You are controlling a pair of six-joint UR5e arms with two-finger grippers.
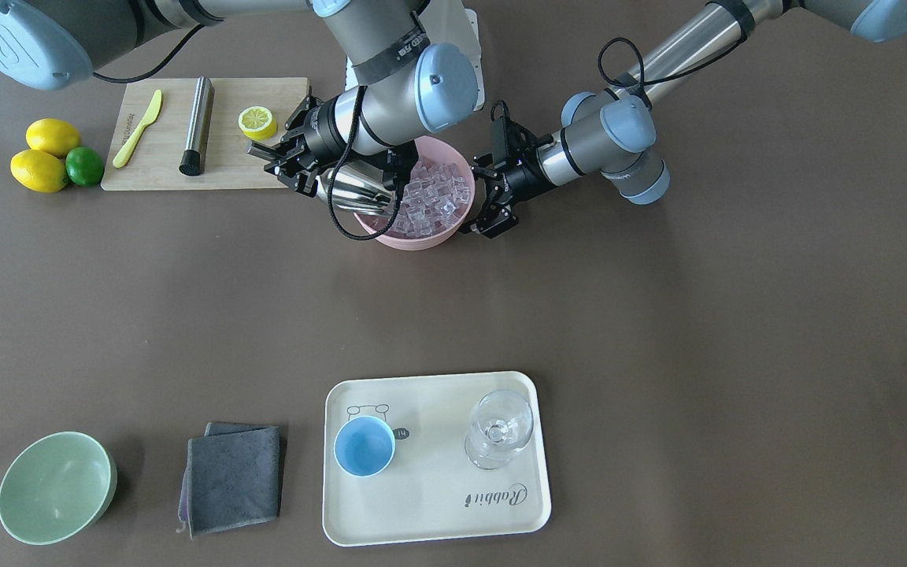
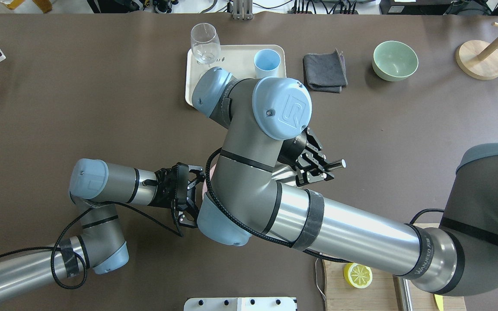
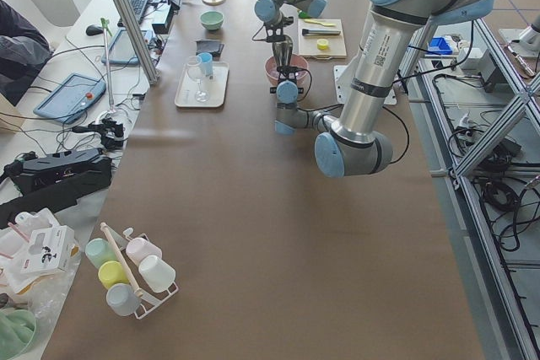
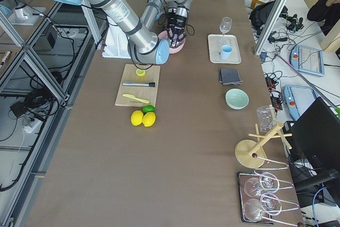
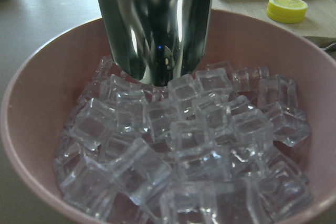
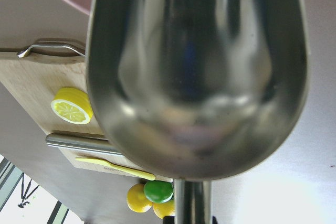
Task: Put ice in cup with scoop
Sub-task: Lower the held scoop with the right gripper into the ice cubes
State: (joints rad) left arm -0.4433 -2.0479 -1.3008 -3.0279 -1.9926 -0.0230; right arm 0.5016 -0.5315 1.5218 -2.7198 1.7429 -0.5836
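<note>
The right gripper [image 1: 286,154], in the upper middle of the front-facing view, is clamped shut on the short handle of the scoop [image 1: 359,197]. The handle's end pokes out past the fingers. The scoop slants down into the pink bowl [image 1: 422,240] from the bowl's left side in that view. In the left wrist view its rounded lip rests against the top of the ice [image 1: 434,193] at the far side of the heap. The ice fills the bowl in a loose pile of clear cubes. The left gripper [image 1: 481,198] sits just beside the bowl's right rim in the front-facing view, its jaws spread wide with nothing between them. Whether it touches the rim cannot be told. The cup [image 1: 364,446] stands upright, well apart from the bowl, in the lower middle of that view. It is on the left part of a cream tray [image 1: 438,535], with a wine glass [image 1: 499,429] on the tray's right part.
</note>
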